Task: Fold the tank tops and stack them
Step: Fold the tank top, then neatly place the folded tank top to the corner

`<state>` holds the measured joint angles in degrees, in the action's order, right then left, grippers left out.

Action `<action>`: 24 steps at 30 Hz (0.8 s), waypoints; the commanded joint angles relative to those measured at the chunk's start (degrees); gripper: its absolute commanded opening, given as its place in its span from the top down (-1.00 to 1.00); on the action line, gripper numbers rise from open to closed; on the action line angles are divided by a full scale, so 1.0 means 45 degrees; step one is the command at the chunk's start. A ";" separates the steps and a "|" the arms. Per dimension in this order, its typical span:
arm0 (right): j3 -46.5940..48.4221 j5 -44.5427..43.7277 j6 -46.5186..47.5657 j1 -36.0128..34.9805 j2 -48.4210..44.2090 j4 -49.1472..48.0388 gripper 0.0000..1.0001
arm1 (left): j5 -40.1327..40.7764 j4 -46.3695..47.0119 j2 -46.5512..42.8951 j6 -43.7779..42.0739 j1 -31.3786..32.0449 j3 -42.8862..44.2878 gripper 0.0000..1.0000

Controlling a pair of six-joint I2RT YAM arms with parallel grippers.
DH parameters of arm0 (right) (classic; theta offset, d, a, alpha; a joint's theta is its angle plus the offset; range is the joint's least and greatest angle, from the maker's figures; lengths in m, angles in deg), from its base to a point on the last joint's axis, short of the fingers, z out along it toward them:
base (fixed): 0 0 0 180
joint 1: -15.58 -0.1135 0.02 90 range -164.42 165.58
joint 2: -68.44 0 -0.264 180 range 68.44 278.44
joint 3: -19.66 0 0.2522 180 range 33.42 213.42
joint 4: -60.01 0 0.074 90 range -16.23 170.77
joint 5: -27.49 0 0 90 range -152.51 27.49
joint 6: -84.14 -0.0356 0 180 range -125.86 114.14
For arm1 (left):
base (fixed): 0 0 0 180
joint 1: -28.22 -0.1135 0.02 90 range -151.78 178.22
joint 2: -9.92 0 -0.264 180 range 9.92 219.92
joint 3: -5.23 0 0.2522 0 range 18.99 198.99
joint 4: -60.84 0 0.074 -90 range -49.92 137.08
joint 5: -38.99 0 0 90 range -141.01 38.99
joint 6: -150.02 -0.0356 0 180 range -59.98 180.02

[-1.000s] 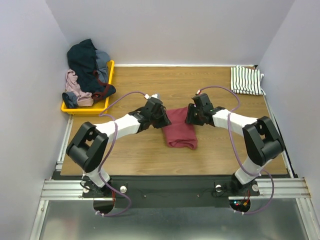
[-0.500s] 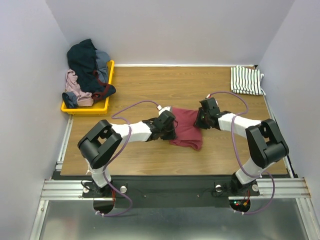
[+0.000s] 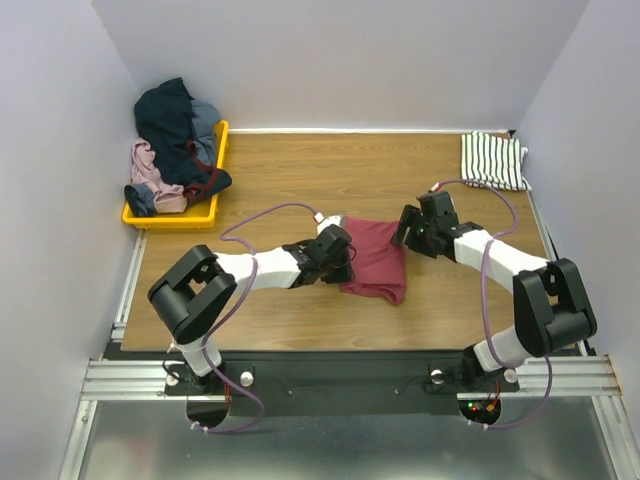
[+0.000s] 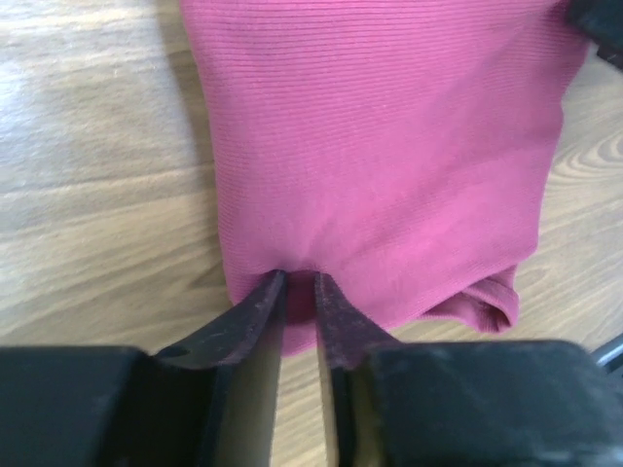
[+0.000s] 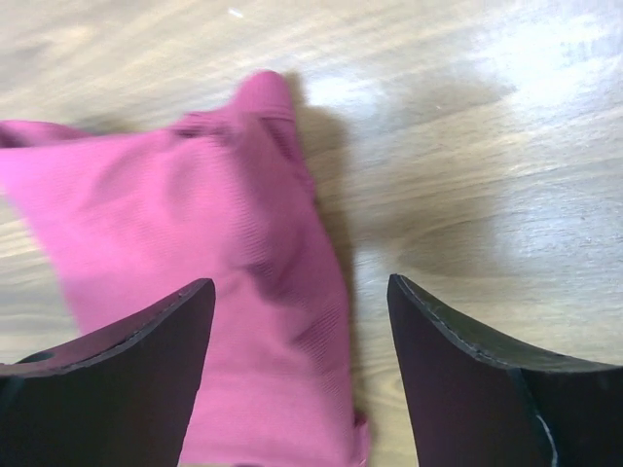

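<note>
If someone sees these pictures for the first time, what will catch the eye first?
The dark red tank top lies partly folded in the middle of the wooden table, with the left gripper pinched on its left edge and the right gripper open over its right side. A folded striped tank top sits in the far right corner, and a yellow tray heaped with clothes stands at the far left.

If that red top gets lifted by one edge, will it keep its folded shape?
Probably not: the red top puckers where the left jaws pinch it, so it looks floppy and would likely droop. Its thin ribbed knit suggests it is light.
</note>
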<state>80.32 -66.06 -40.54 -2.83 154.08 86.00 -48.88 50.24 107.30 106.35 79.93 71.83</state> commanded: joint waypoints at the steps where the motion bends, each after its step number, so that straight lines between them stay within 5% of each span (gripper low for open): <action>1: 0.0751 0.0320 0.0147 -0.0009 -0.1101 0.0544 -0.57 | -0.0142 -0.0682 -0.1210 -0.0529 0.0073 0.0386 0.31; 13: 0.2312 0.0418 0.1201 0.0010 0.0848 0.0622 -0.78 | -0.1176 -0.0898 -0.2092 -0.0627 -0.2559 0.0621 0.20; 24: 0.2741 -0.0733 0.0909 0.0010 0.2547 0.0622 -0.37 | -0.2309 -0.0058 0.0936 -0.1232 -0.3579 0.3197 0.20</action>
<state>89.76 -65.65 -36.91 -2.83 161.91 88.80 -56.66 48.14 110.45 102.61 63.29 82.04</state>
